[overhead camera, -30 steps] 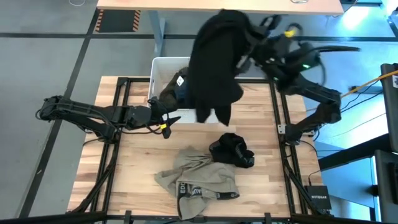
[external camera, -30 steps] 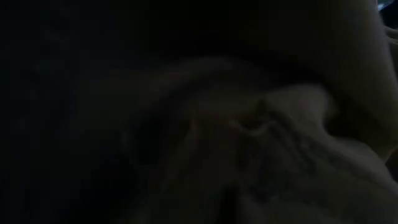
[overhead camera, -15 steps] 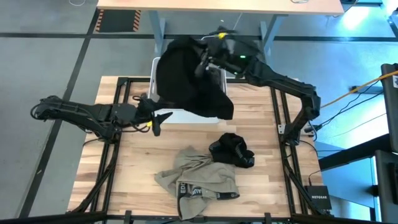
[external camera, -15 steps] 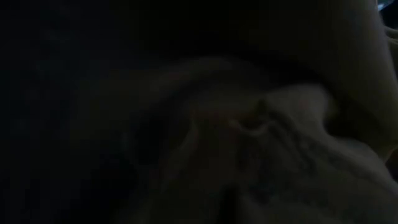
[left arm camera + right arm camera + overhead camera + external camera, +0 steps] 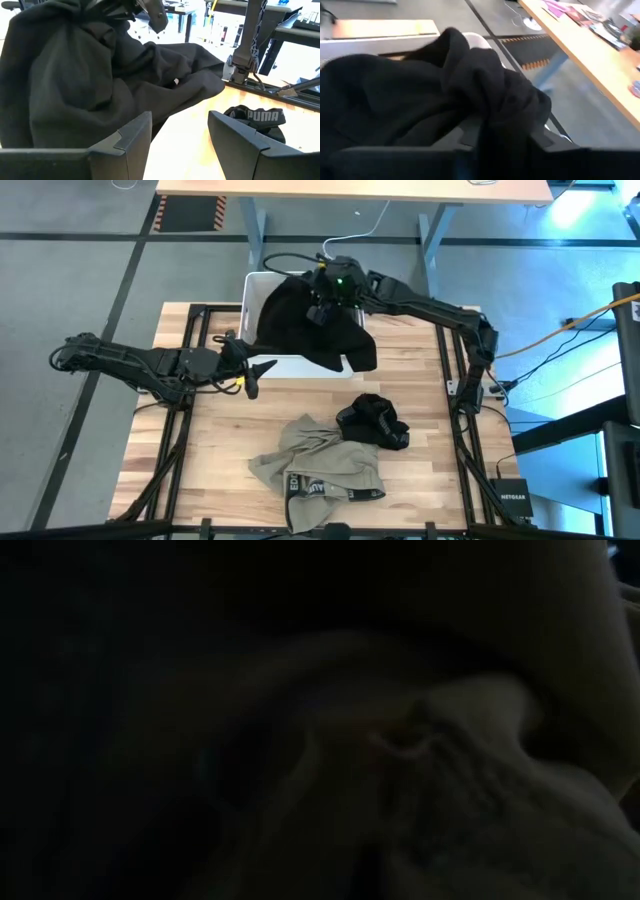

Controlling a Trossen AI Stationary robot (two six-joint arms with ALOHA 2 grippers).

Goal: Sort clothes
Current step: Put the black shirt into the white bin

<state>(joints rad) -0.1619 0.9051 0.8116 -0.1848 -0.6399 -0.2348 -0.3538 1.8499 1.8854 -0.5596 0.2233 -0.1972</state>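
A large black garment [image 5: 305, 325] lies heaped over the white bin [image 5: 252, 283] at the table's far edge, and its lower hem spills over the bin's near rim, above the table. My right gripper [image 5: 333, 283] is above the bin, shut on this garment [image 5: 420, 100]. My left gripper [image 5: 255, 370] is open and empty, just left of the garment's hem [image 5: 190, 85]. Khaki trousers [image 5: 320, 470] and a small black piece [image 5: 373, 421] lie on the table. No pink shirt shows. My right gripper pinches a bunched fold of the black garment [image 5: 495, 125] between its two fingers, near the top of the heap, coming from the table's right side and slanting down. The cloth hangs slack below the fingers, resting on the bin.
The small black piece has a lettered waistband [image 5: 260, 116]. The low view [image 5: 400, 740] is covered by dark cloth. Black frame rails [image 5: 445, 380] run along the table's sides. Bare wood [image 5: 230, 440] lies near the left front.
My right gripper has gone toward the table's left and down over the bin with the black garment. The garment hung high and long before; now it has sunk into a heap on the bin, hem above the table. My left gripper has drawn back slightly to the left.
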